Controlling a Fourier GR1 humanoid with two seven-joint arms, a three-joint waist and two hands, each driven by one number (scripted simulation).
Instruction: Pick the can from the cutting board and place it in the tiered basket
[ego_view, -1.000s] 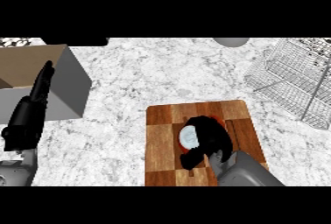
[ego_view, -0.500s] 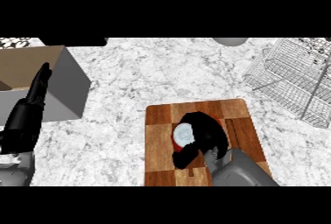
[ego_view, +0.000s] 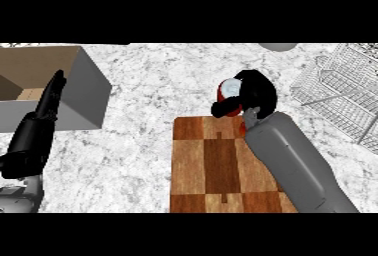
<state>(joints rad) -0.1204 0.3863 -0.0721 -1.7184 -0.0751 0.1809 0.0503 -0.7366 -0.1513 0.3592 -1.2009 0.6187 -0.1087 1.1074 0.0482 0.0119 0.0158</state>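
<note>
Red and silver, the can (ego_view: 230, 93) shows only in part inside the right hand (ego_view: 255, 95), whose black fingers and thumb curl round it and clamp it. The hand and can sit over the far edge of the cutting board (ego_view: 214, 165), just past it and above the marbled counter (ego_view: 140, 135); whether the can touches anything beneath cannot be told, since the hand hides its lower part. One pale end of the can faces up and left, so it looks tilted rather than upright.

Checked in light and dark brown wood, the cutting board lies on the near middle of the counter, its long sides running toward the far edge. The grey right forearm (ego_view: 291, 165) crosses the board's right side from the near edge up to the hand.

At the counter's far right corner stands the tiered basket (ego_view: 339, 95), a white wire frame with open mesh compartments. It is near the right hand but apart from it, with bare counter between them.

At the far left corner sits an open cardboard box (ego_view: 66, 90) with grey outer walls and a brown inside. The left hand (ego_view: 48, 107) lies along the box's near right wall, its fingers straight and together, pointing toward the far edge, holding nothing. A grey rounded object (ego_view: 277, 47) shows in part at the far edge.
</note>
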